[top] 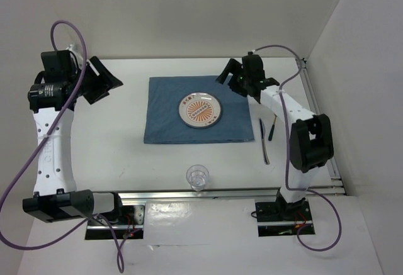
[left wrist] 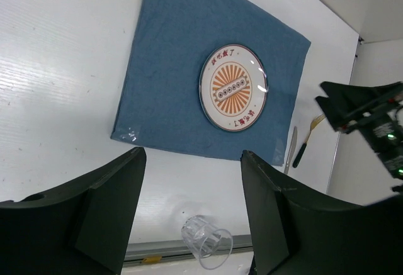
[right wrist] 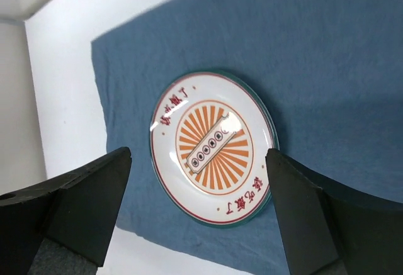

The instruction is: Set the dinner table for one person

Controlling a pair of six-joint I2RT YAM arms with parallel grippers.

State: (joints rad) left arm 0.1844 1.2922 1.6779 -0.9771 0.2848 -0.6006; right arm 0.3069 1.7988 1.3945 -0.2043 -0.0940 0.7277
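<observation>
Black fingers of the right tool (right wrist: 198,162) stand wide apart, gripping nothing, over a round white plate with an orange sunburst (right wrist: 213,148). That plate sits on a blue rectangular cloth placemat (top: 165,121). At the mat's 3 o'clock lie a slim silver knife (top: 265,143) and a black-handled fork (top: 272,128). At 6 o'clock stands a clear glass tumbler (top: 197,177). At 9 o'clock hangs the left tool (top: 104,81), also spread and empty. All rest on the large flat matte white rectangular desk (top: 119,155).

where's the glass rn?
Top view, bottom centre: the clear glass sits on the white table by its near edge, just clear of the blue placemat.
</observation>
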